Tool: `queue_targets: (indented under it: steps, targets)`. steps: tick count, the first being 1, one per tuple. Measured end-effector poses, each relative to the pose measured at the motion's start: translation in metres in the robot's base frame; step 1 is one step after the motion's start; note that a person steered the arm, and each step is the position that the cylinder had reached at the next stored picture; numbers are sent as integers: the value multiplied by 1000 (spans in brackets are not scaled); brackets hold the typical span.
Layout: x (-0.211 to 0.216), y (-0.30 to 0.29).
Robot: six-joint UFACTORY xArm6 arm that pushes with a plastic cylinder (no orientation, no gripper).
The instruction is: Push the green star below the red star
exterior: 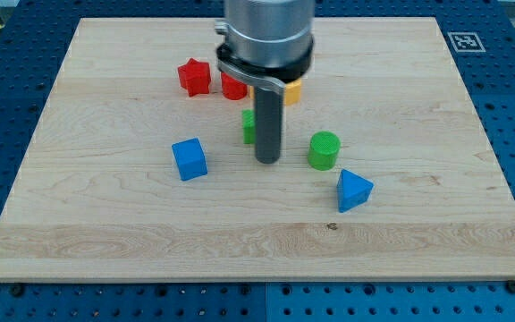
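My tip (267,161) sits on the board (105,224), in front of the green star (249,126). That star is below and right of the red star (194,77). My rod has no pincer.

You get one view: high, from the front, angled down across the whole wooden board (105,224), moderately close.

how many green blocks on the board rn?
2: a green cylinder right of my tip, and a green block mostly hidden behind the rod. More may be hidden.
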State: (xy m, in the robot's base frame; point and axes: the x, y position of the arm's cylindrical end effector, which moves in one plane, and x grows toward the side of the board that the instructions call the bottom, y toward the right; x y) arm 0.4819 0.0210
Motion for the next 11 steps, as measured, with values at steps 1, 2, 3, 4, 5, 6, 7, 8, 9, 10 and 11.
queue_targets:
  steps: [1, 2, 3, 4, 5, 6, 7, 8, 9, 10, 11]
  targets:
    - [3, 27]
    - [1, 29]
    - [-4, 27]
    - [-14, 15]
    - [-26, -2]
    - [-46, -23]
    - [-64, -45]
    - [-70, -58]
    - [-70, -62]
    - [-70, -74]
    - [-70, -94]
